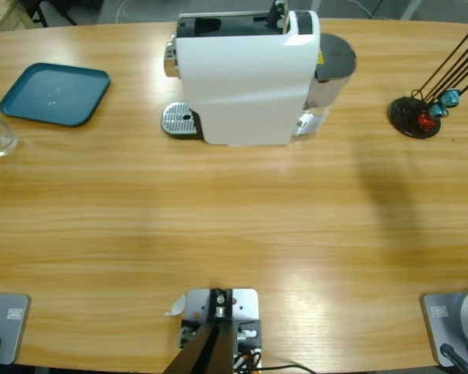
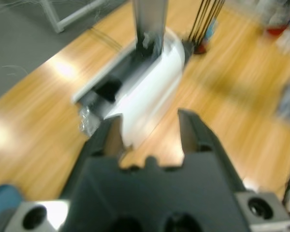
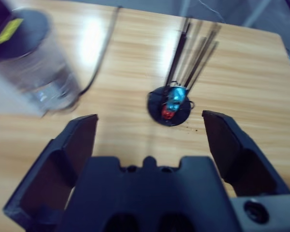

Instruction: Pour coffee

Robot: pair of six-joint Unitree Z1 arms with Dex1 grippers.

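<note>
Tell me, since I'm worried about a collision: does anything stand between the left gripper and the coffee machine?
Nothing visible does. In the left wrist view the open left gripper looks straight at the white coffee machine, with bare wooden table showing around it.

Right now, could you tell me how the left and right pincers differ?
The left pincer faces the white coffee machine, while the right pincer faces the black capsule stand. The left pincer's jaws stand closer together than the right pincer's, which spread wide. Both are open, black and hold nothing.
</note>
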